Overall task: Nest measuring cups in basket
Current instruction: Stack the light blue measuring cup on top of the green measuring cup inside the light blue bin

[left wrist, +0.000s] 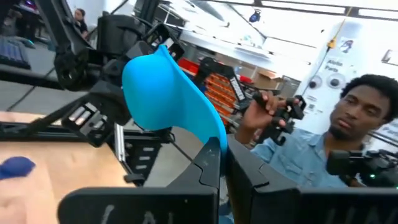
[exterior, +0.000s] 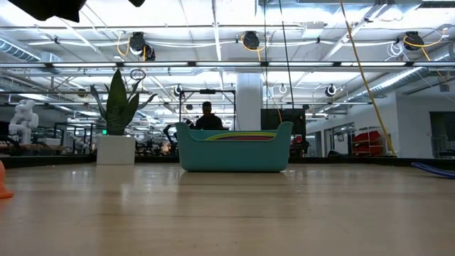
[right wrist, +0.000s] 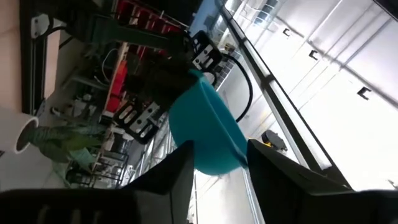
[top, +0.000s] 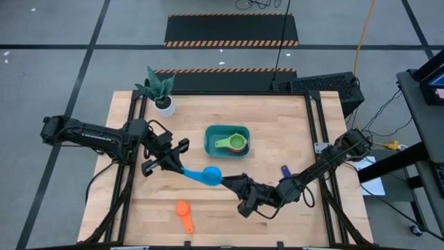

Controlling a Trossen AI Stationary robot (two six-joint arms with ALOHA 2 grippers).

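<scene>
The teal basket [top: 209, 141] sits at centre of the high view with green, red and yellow measuring cups [top: 234, 144] already nested inside. Just below it, the left gripper [top: 173, 164] pinches the handle of the light blue cup [top: 210, 175], while the right gripper [top: 234, 182] has its fingers spread around the bowl. The cup looks light, rigid and slick, so the flat handle seems the surest hold; an orange cup [top: 184, 212] lies at lower left.

your wooden table [top: 291, 146] carries the teal basket [top: 211, 142] and a potted plant [top: 162, 94]. an orange cup [top: 183, 210] and a dark blue cup [top: 285, 170] lie on it too.
</scene>
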